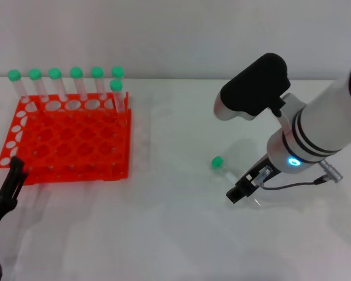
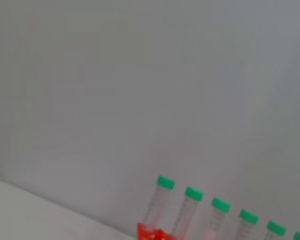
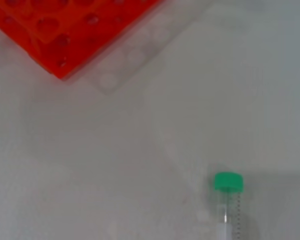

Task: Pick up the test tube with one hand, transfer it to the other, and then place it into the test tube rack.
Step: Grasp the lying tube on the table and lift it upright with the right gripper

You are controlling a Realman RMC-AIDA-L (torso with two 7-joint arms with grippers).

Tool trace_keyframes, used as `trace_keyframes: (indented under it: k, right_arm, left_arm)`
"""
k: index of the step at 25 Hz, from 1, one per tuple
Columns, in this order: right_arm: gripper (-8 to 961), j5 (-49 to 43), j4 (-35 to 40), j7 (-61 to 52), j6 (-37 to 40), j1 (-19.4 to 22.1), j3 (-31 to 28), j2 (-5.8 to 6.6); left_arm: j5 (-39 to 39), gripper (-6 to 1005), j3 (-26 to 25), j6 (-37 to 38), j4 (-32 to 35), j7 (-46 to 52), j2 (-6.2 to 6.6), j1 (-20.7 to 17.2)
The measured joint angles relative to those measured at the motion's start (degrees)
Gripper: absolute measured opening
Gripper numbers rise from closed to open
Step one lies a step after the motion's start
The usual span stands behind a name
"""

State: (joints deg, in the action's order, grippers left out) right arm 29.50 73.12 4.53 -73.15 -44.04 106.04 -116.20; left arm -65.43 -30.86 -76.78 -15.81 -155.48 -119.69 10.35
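The small clear plastic test tube with the green screw cap lies flat on the white tabletop, well to the right of the rack, its cap end pointing back toward the rack side and its clear body running toward the right arm's black two-finger gripper. That gripper is down at the table right at the tube's tip end; I cannot tell from here how far its fingers are parted or whether they have the tube. In the right wrist view the tube lies alone on bare surface, with open table all around the cap.

The thick white right arm with black bands and a blue-lit ring slants down from the upper right, wrist low.

Between tube and rack there is a wide bare stretch of table, and more open surface toward the front edge.

The bright orange-red square plastic rack with its grid of round holes sits at the left. Seven green-capped tubes stand upright in it: six along the back row, one just in front at the right end. The other holes are open.

The left arm's black gripper sits low at the front left, just off the rack's near-left corner; its opening I cannot judge.
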Motion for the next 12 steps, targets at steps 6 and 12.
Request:
trace_keyframes:
  k: [6, 12]
  right_arm:
    - [830, 0.39, -3.22, -0.13, 0.81, -2.26, 1.14, 0.01]
    - [634, 1.22, -6.61, -0.15, 1.67, -4.51, 2.69, 0.01]
  left_arm:
    - [-0.10, 830, -0.25, -0.06, -0.02, 0.20, -0.02, -1.54]
    - [-0.20, 828, -0.19, -0.53, 0.47, 2.74, -0.02, -2.04]
